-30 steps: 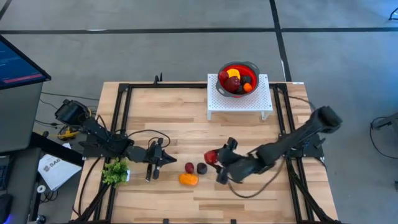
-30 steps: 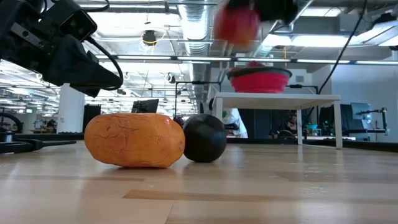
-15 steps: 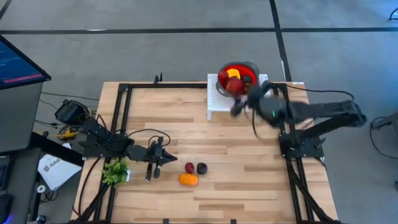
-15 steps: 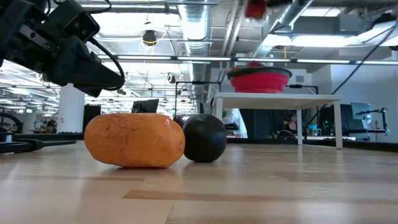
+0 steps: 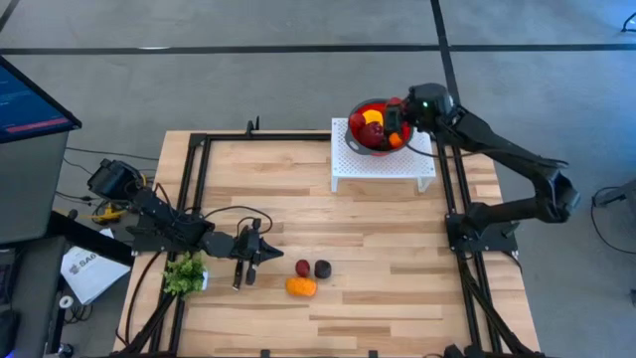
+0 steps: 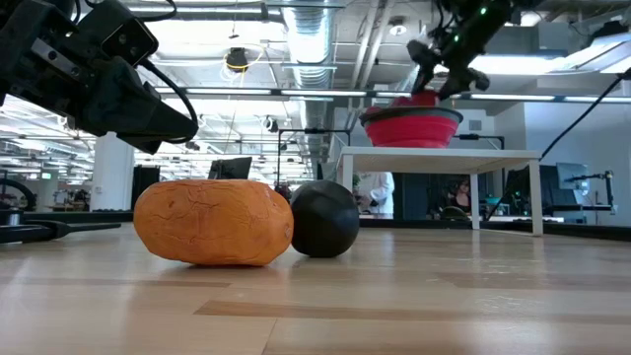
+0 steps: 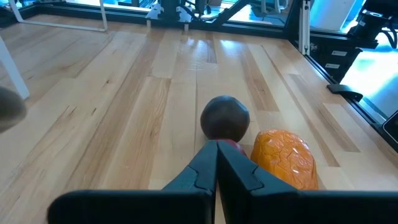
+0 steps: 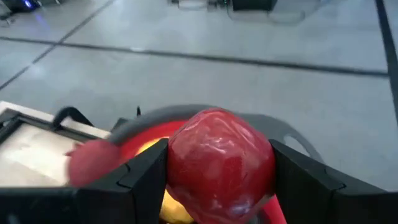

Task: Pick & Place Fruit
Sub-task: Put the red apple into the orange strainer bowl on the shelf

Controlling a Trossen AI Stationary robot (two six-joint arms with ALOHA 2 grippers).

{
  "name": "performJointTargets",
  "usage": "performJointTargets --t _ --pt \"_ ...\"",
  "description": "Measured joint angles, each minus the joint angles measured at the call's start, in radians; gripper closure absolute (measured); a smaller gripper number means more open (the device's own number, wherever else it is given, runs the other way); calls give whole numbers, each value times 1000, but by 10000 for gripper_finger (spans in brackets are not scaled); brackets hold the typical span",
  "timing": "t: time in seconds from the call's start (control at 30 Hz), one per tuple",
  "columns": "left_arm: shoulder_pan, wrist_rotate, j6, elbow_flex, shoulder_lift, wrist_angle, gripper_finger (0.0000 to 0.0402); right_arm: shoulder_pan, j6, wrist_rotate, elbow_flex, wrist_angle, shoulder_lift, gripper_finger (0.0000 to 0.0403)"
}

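My right gripper [image 8: 219, 165] hangs over the red bowl [image 5: 379, 125] on the white rack [image 5: 383, 164], shut on a red fruit [image 8: 217, 163]. Yellow, dark red and orange pieces lie in the bowl. Three fruits rest on the table near its middle: a red one [image 5: 302, 268], a dark purple one [image 5: 323, 268] and an orange one [image 5: 301, 286]. The orange [image 6: 212, 222] and purple [image 6: 325, 219] ones lie close together. My left gripper [image 5: 260, 252] is shut and waits just left of them, pointing at them [image 7: 216, 163]. My right gripper pinches the red fruit by its two opposite sides [image 8: 177, 168] between both fingers [image 8: 146, 177]. The fingers reach in from the table's right, slanting down. The fruit is lifted clear, just above the bowl's rim [image 8: 155, 115].
A leafy green bunch [image 5: 185, 273] lies at the table's left edge beside the left arm. Black frame rails [image 5: 194, 179] run along the table's left, far and right sides. Bare wood [image 5: 397, 288] lies right of the three fruits. A monitor [image 5: 30, 99] stands off the left side.
My right gripper has carried the red fruit from low over the table's middle, beside the three fruits, up and toward the far edge. It now hangs over the red bowl, still shut on the fruit.
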Motion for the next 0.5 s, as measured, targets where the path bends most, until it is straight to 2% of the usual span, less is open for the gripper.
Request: performJointTargets --t 0.5 --pt "0 0 0 0 0 5 400 -17 -8 -13 0 9 110 162"
